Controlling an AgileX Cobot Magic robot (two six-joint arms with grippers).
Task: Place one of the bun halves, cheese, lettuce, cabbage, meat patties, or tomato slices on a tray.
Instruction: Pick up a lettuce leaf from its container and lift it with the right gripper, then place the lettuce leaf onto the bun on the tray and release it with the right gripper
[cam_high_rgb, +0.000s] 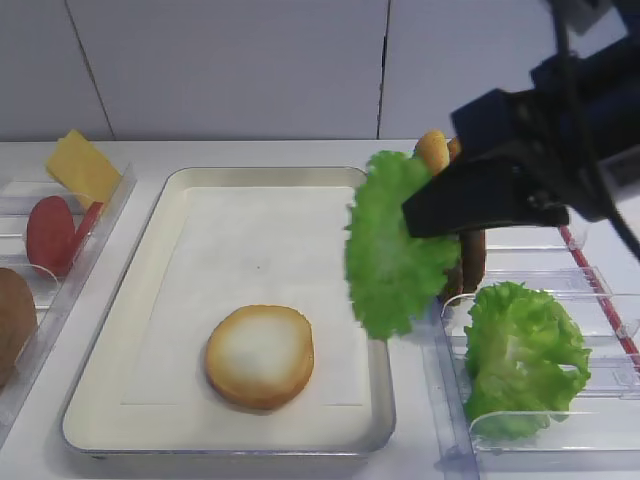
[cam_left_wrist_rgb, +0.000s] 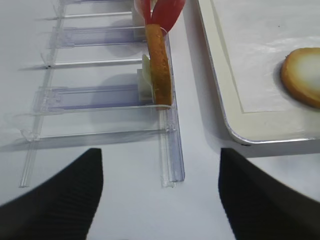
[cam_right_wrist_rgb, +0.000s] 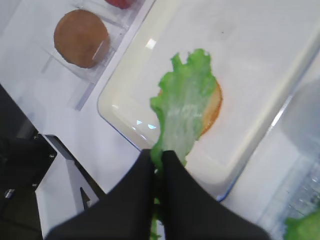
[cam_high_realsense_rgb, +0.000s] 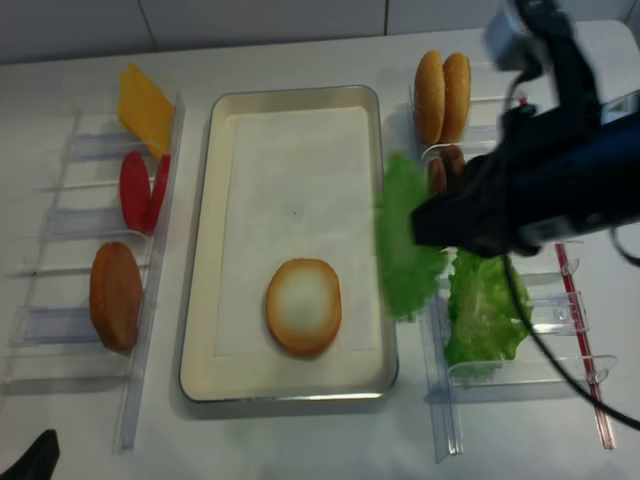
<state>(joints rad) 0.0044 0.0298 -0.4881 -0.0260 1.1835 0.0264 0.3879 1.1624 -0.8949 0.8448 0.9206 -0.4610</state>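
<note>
The right end effector (cam_right_wrist_rgb: 159, 160) fills the foreground of its wrist view, its jaws pinched together on the lower edge of the lettuce (cam_high_rgb: 392, 245). The leaf hangs in the air over the right rim of the tray (cam_high_rgb: 160, 210). On the tray's white paper lies one bun half (cam_high_rgb: 260, 357), cut face up. Only the dark fingertips (cam_left_wrist_rgb: 70, 195) of the left end effector show, spread wide apart above the table (cam_left_wrist_rgb: 125, 200).

Bun half (cam_high_rgb: 259, 356) on tray (cam_high_rgb: 160, 225)
</note>
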